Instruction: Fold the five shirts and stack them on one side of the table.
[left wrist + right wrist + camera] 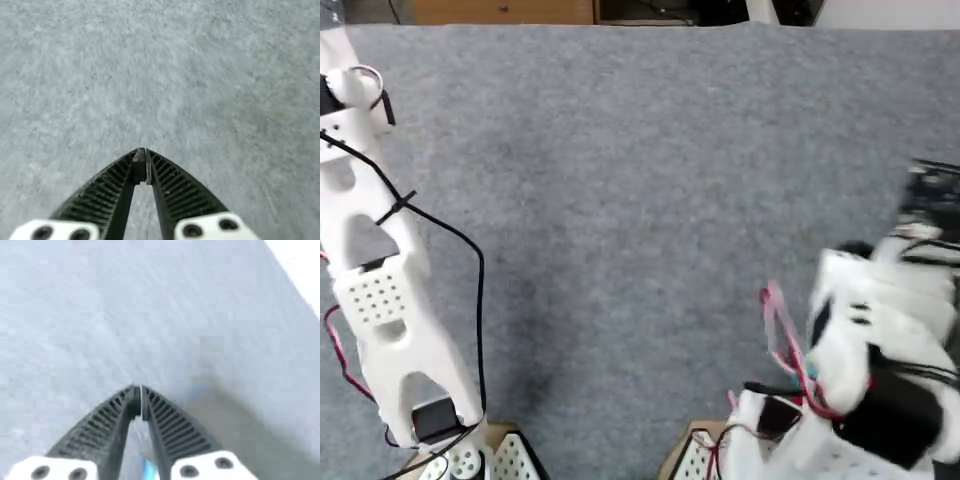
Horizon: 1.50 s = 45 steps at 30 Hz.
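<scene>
The left tool [141,151] is pressed together at the tips, with nothing between its jaws, and it hangs well above the grey desk [650,180]. The right tool [138,388] is also together at the tips and empty. It sits well above the same grey surface, near the desk's edge.

In the high view, one arm [380,290] stretches up along one side of the desk. The other arm [880,350] is folded close to its base at the opposite side. I cannot tell where the shirts are, because only grey covering lies under and ahead of both tools.

Nor can I tell whether this is a pause between garments, the moment before the first one, or the end of the work. No fold is in hand, and nothing is gripped or pinned.

A fold would call for a shirt to be within reach and laid flat. Both tools would then have to spread their jaws before they come down. Each would likely need to pinch a separate edge or corner of the cloth, so that it lifts evenly and does not bunch. With the jaws together as they are, neither tool can take hold of fabric.
</scene>
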Tool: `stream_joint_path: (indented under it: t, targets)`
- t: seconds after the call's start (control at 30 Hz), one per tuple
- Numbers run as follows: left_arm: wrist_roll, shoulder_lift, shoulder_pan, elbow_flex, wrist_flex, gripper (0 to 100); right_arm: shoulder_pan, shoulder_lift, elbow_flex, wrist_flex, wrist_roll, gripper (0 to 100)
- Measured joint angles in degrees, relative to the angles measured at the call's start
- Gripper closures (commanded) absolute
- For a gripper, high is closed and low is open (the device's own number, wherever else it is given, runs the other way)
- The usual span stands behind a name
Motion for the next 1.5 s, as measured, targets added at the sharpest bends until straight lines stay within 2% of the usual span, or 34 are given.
stream_joint_path:
  t: [0.1,0.17,0.47,0.67,0.87,1.03,1.33,1.5]
  targets:
    - [-0.3,-9.9,0.1,10.7,0.0,98,-7.6,-0.4,4.4,-6.1,-0.2,99.3]
    - [-0.3,-16.8,0.6,18.1,0.0,98,-10.3,-0.4,7.5,-9.3,-0.3,99.3]
    - [-0.4,-46.8,2.2,52.7,-0.5,98,-12.4,-0.4,19.0,-14.5,-0.4,99.3]
    - [-0.8,-67.3,-0.4,81.1,-10.4,98,-12.4,-0.4,23.0,-14.5,-0.4,99.3]
    - [-6.3,-88.4,-0.6,109.3,-20.7,98,-12.4,-0.4,27.7,-14.5,-0.4,99.3]
    - [-7.2,-101.8,-0.6,129.6,-30.8,98,-12.4,-0.4,32.6,-14.6,-0.4,99.3]
    - [-7.3,-118.1,-0.7,156.8,-47.3,98,-12.4,-0.4,41.3,-17.6,-0.4,99.3]
    - [-7.3,-126.6,-0.7,164.1,-49.2,98,-12.4,-1.8,47.3,-21.9,-0.4,99.3]
